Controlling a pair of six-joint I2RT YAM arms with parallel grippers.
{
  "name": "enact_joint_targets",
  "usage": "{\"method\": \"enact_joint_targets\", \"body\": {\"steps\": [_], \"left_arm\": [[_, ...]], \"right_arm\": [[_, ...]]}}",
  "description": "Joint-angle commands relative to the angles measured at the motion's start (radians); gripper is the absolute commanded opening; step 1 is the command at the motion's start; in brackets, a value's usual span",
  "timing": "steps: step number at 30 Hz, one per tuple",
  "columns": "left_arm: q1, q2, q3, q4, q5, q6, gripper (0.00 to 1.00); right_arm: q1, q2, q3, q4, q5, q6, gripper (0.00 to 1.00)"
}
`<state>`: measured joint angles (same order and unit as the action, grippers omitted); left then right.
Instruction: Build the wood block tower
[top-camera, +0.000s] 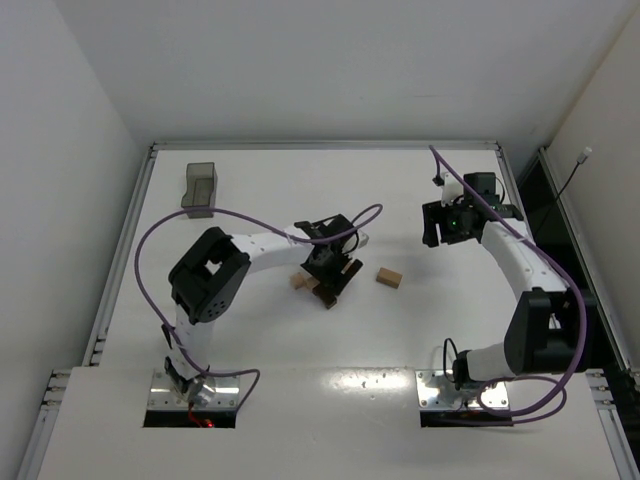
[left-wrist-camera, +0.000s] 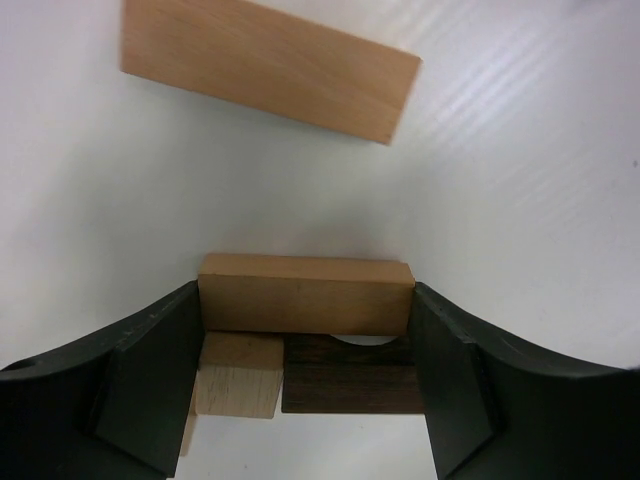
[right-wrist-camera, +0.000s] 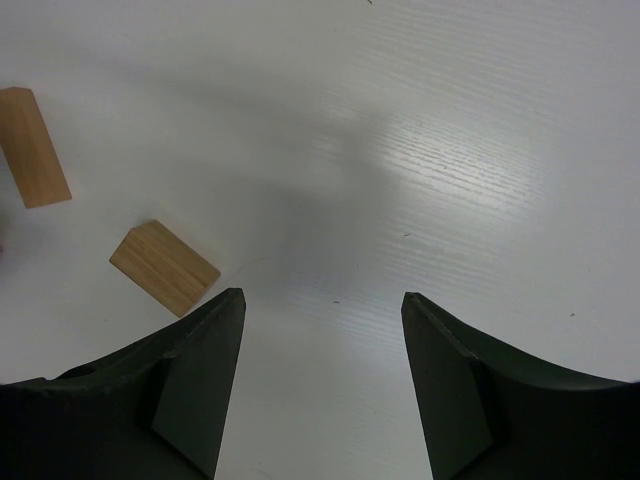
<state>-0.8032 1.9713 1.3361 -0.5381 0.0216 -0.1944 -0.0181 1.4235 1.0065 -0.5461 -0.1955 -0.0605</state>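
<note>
Tan block (left-wrist-camera: 305, 293) clamped by the left gripper (left-wrist-camera: 305, 345), lying beside a smaller tan block (left-wrist-camera: 238, 372) and a dark brown block (left-wrist-camera: 350, 375) at mid-table. Right gripper (right-wrist-camera: 322, 385) spread wide above the table (right-wrist-camera: 450, 150), beside a loose tan block (right-wrist-camera: 165, 267).

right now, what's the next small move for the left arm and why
Probably open the left pincer slightly to release. It is shut on a tan block that looks laid beside a lighter block and a dark block, so this layer seems placed. I cannot tell whether it is fully seated, so open slowly.
</note>
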Motion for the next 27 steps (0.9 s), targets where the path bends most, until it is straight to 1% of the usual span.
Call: {"method": "enact_joint_targets", "body": {"steps": [1, 4, 9, 13, 17, 19, 21, 24, 27], "left_arm": [[0.004, -0.019, 0.07, -0.084, 0.029, 0.015, 0.05], [0.025, 0.026, 0.145, -0.111, 0.014, 0.035, 0.04], [0.047, 0.099, 0.225, -0.146, -0.032, 0.144, 0.04], [0.065, 0.178, 0.293, -0.177, -0.003, 0.211, 0.04], [0.065, 0.201, 0.278, -0.186, 0.021, 0.254, 0.04], [0.065, 0.201, 0.261, -0.165, 0.031, 0.265, 0.04], [0.065, 0.201, 0.261, -0.164, 0.066, 0.28, 0.04], [0.065, 0.201, 0.261, -0.203, 0.165, 0.314, 0.04], [0.047, 0.192, 0.252, -0.203, 0.189, 0.334, 0.04]], "right_arm": [[-0.006, -0.035, -0.005, 0.029, -0.027, -0.01, 0.61], [-0.006, -0.035, 0.004, 0.029, -0.027, -0.01, 0.61], [-0.006, -0.026, 0.014, 0.029, -0.027, -0.01, 0.61], [-0.006, -0.026, 0.014, 0.029, -0.027, -0.01, 0.61], [-0.006, -0.026, 0.014, 0.029, -0.027, -0.01, 0.61], [-0.006, -0.026, 0.004, 0.029, -0.027, -0.01, 0.61], [-0.006, -0.026, 0.004, 0.029, -0.027, -0.01, 0.61], [-0.006, -0.017, 0.013, 0.029, -0.027, -0.01, 0.61], [-0.006, -0.008, 0.014, 0.02, -0.027, -0.01, 0.61]]}}
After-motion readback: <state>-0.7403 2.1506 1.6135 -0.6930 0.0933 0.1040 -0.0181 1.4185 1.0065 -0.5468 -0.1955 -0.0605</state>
